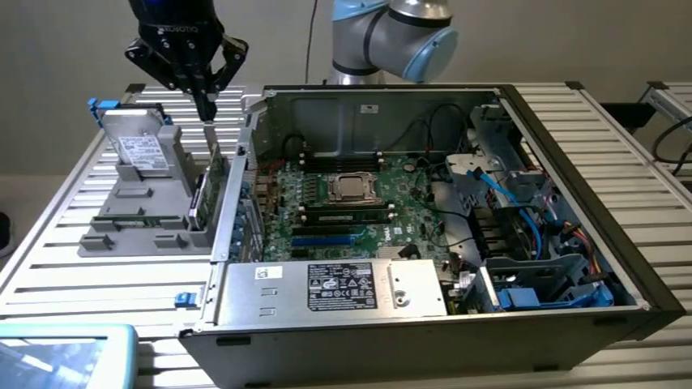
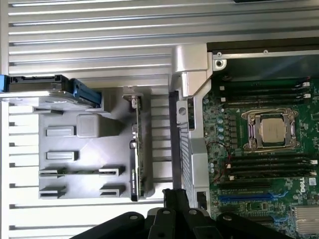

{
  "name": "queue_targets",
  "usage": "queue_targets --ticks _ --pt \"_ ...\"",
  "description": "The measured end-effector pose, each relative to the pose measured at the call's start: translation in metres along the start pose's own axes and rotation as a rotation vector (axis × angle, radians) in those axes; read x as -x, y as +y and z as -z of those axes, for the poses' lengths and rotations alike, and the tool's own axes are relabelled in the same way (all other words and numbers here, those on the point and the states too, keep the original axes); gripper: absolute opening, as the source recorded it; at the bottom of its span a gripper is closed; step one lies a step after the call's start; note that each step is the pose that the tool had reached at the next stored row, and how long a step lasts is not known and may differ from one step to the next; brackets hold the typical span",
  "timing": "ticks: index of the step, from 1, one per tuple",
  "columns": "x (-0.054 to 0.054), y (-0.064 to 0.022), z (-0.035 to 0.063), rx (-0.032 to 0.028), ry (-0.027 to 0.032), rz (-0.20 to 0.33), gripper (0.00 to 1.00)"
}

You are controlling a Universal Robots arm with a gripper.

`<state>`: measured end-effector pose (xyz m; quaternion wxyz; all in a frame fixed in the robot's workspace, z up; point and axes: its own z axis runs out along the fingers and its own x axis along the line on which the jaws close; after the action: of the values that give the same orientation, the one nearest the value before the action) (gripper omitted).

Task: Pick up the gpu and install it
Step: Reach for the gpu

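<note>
On the slatted table — gpu upright, plain wall behind.

A: What's the bench made of?
B: Ribbed silvery metal, soft sheen. The holder on it is matt grey plastic.
A: And the gpu?
B: Green circuit board, metal end bracket. The case is dull bare metal inside, matt black outside. The gripper looks matt black; the drive, smooth silver metal with a white paper label.

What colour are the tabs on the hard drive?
Blue tabs on the hard drive; the wrist view shows them best.
</note>
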<state>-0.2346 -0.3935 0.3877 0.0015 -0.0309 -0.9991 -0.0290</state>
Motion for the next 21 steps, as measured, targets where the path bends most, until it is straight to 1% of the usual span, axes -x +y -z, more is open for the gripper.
queue_targets --ticks 1,2,5,6,7,9,12,14,16,18,19,20,21 --pt "-0.003 -0.0002 -0.0007 0.003 0.0005 0.002 0.12" --pt "-0.006 -0.0005 -0.0017 0.0076 0.0008 0.005 0.12" --pt "-0.013 -0.0011 -0.0051 0.0239 0.0026 0.016 0.12" --pt "-0.014 -0.0012 -0.007 0.0273 0.0026 0.019 0.12" --pt "-0.017 -0.0013 -0.0087 0.0289 0.0026 0.021 0.12" --pt "-0.021 -0.0005 -0.0116 0.0289 0.0028 0.025 0.12" --pt "-0.028 0.0039 -0.0151 0.0288 0.0031 0.028 0.12" --pt "-0.031 0.0078 -0.0173 0.0266 0.003 0.03 0.12" --pt "-0.034 0.0126 -0.0192 0.0197 0.0029 0.031 0.12" --pt "-0.037 0.0178 -0.0213 0.0121 0.0025 0.032 0.12" --pt "-0.038 0.0201 -0.0222 0.0069 0.0022 0.033 0.12" --pt "-0.039 0.022 -0.0228 0.0002 0.0021 0.034 0.12" --pt "-0.039 0.0227 -0.0235 -0.0046 0.0019 0.035 0.12"
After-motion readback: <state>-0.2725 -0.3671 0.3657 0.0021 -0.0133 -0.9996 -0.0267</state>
